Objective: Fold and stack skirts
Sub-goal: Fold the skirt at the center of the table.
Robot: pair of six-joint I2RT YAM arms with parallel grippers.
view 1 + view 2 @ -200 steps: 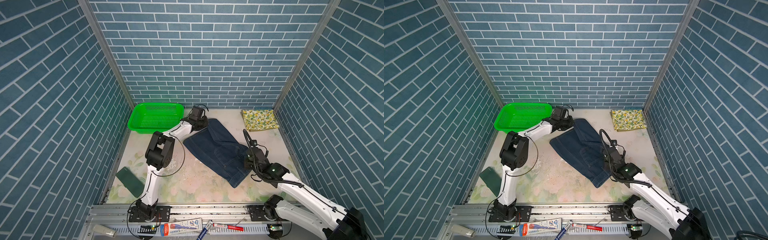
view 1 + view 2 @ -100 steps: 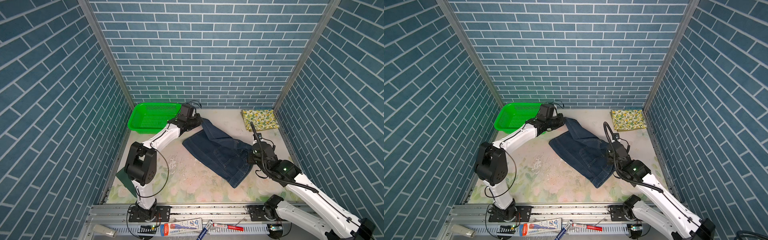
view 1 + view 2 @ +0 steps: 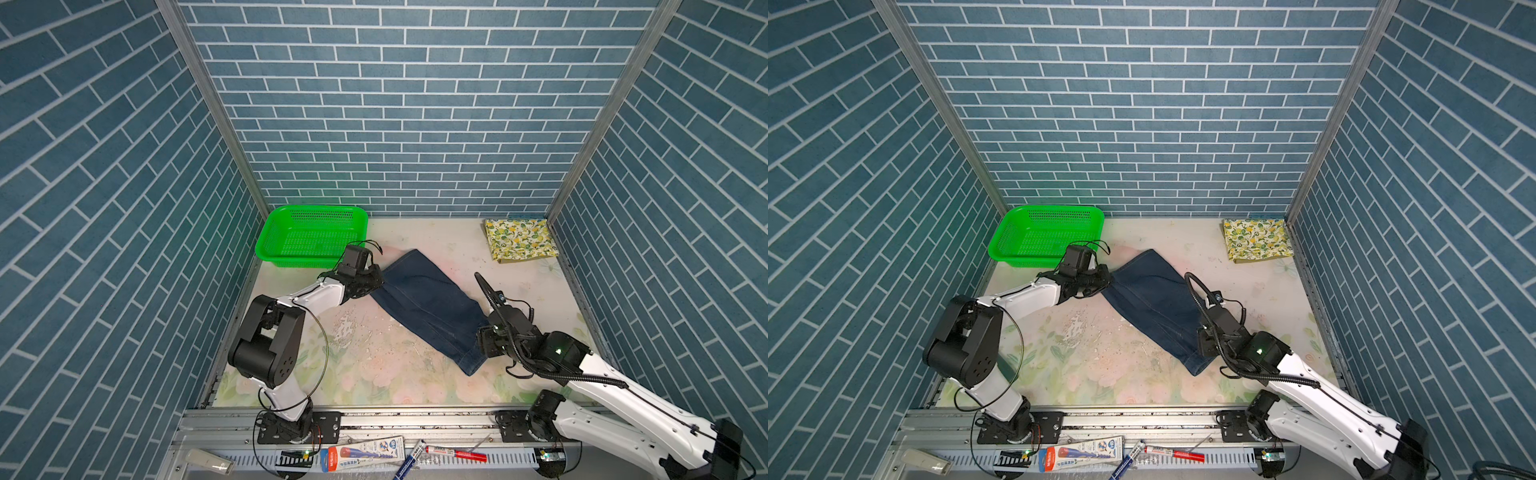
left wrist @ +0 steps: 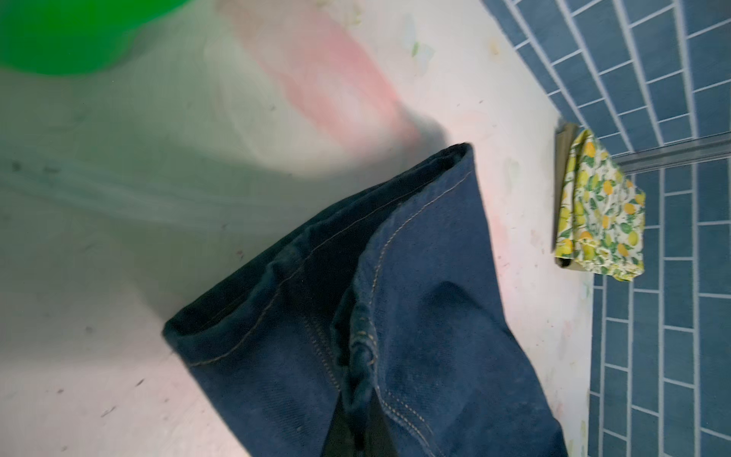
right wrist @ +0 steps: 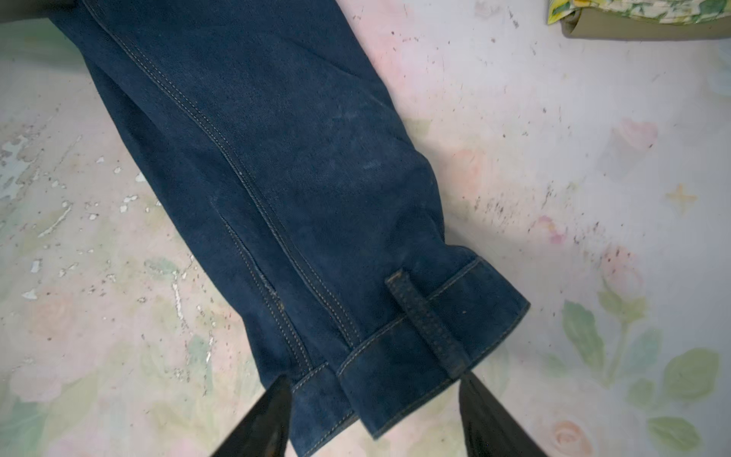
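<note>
The dark navy denim skirt [image 3: 428, 303] [image 3: 1154, 303] lies folded lengthwise in a long diagonal strip across the table. My left gripper [image 3: 377, 277] [image 4: 354, 429] is shut on a bunched fold at its hem end [image 4: 415, 316], next to the basket. My right gripper [image 3: 483, 341] [image 5: 375, 399] stands open at the waistband end [image 5: 395, 356], its fingers either side of the belt-loop corner and not pinching it. At the back right corner the lemon-print skirt [image 3: 519, 239] [image 4: 601, 213] lies folded on top of the olive-khaki skirt [image 5: 641, 29] [image 4: 561, 178].
A green mesh basket [image 3: 316, 210] [image 3: 1054, 209] stands at the back left, just behind the left wrist. Brick-pattern walls close in the left, back and right sides. Pens and a tube [image 3: 365, 451] lie on the front rail.
The right gripper has opened and let go of the waistband. The left arm has swung forward and left with the hem end, and the skirt now lies as a narrower strip.
</note>
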